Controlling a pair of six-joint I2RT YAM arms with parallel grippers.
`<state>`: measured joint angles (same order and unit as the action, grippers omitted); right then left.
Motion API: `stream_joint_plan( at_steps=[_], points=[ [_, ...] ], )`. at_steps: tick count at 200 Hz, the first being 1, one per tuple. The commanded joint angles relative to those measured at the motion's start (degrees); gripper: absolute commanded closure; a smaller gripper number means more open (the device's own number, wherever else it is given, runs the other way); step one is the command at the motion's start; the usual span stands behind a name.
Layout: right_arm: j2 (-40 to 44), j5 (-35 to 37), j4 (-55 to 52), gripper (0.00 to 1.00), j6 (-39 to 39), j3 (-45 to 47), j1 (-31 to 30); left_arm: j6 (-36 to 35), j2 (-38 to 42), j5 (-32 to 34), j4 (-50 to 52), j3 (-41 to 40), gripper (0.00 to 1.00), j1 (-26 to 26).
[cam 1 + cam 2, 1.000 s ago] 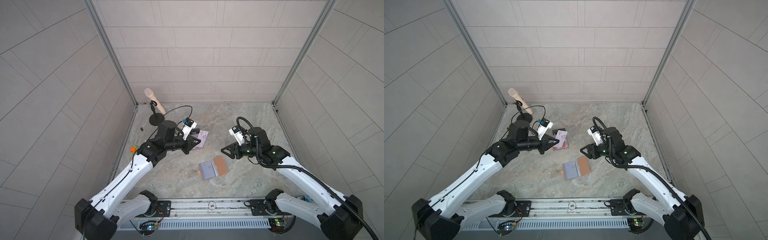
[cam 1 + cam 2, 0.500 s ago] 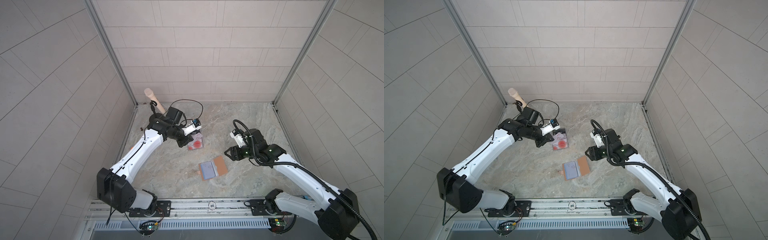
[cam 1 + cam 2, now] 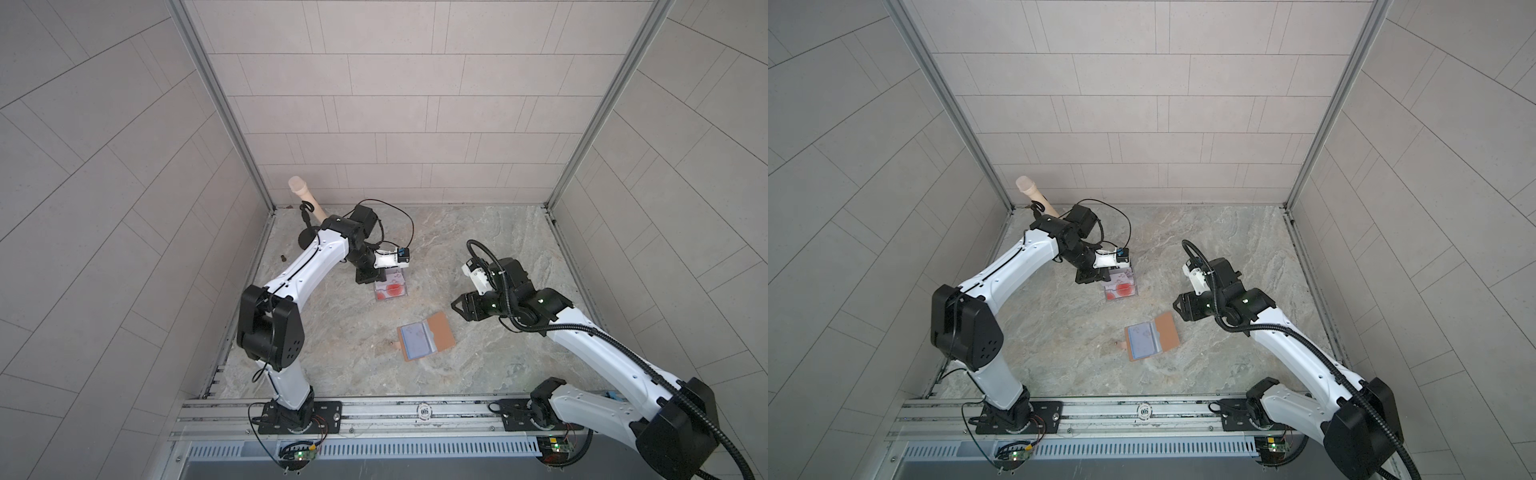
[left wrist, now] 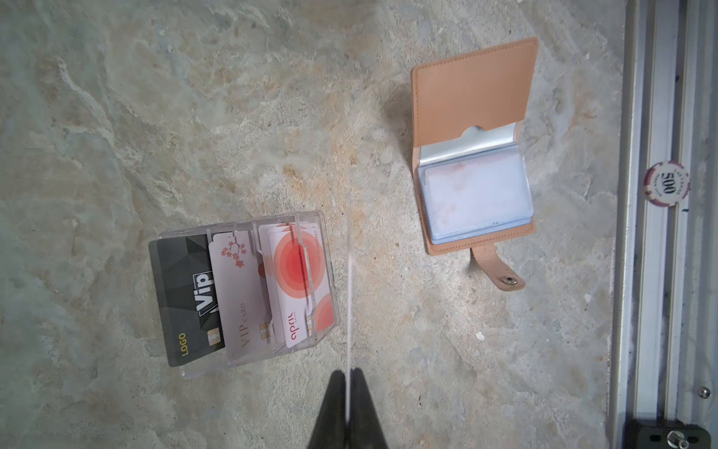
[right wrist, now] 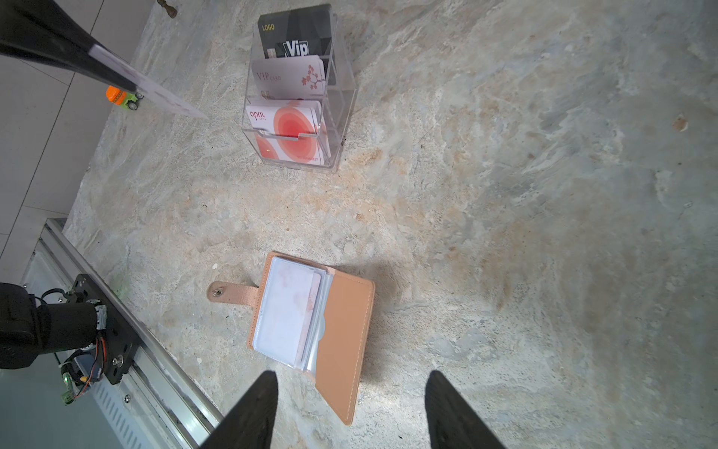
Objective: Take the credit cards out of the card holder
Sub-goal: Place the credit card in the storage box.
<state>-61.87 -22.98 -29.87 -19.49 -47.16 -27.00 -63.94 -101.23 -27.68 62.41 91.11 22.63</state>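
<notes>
The left claw (image 4: 349,375) is pinched tight on a thin white card (image 4: 351,291), which shows edge-on from its own wrist view. It holds the card in the air just beside a clear plastic stand (image 4: 202,371). The stand sits on the stony surface (image 3: 457,241) and has cards in it: a black one (image 4: 182,283), a white one with pink flowers (image 4: 233,295), and some with red circles (image 4: 295,272). The card holder (image 3: 426,338) is tan and lies open flat on the surface between the two arms, well apart from the stand. Its little strap sticks out to one side. A pale card (image 5: 287,311) sits in its top see-through pocket. The right claw (image 5: 351,375) is spread wide with nothing in it, and it hangs over the edge of the card holder's open cover. I cannot tell if it touches the cover.
</notes>
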Motion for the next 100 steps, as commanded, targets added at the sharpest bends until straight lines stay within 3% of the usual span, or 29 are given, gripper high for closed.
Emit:
stream_joint_plan(
  at_steps=[1, 100],
  points=[
    [0.81, 1.01, -0.36, 0.37, 0.83, -0.47, -0.03, -3.38, -2.04, 2.27, 1.01, 2.31, 1.0, -0.58],
    [0.77, 1.98, -0.54, 0.37, 0.94, -0.31, -0.04, -4.11, -10.94, 4.42, -1.52, 9.1, 1.0, -1.8]
  ],
)
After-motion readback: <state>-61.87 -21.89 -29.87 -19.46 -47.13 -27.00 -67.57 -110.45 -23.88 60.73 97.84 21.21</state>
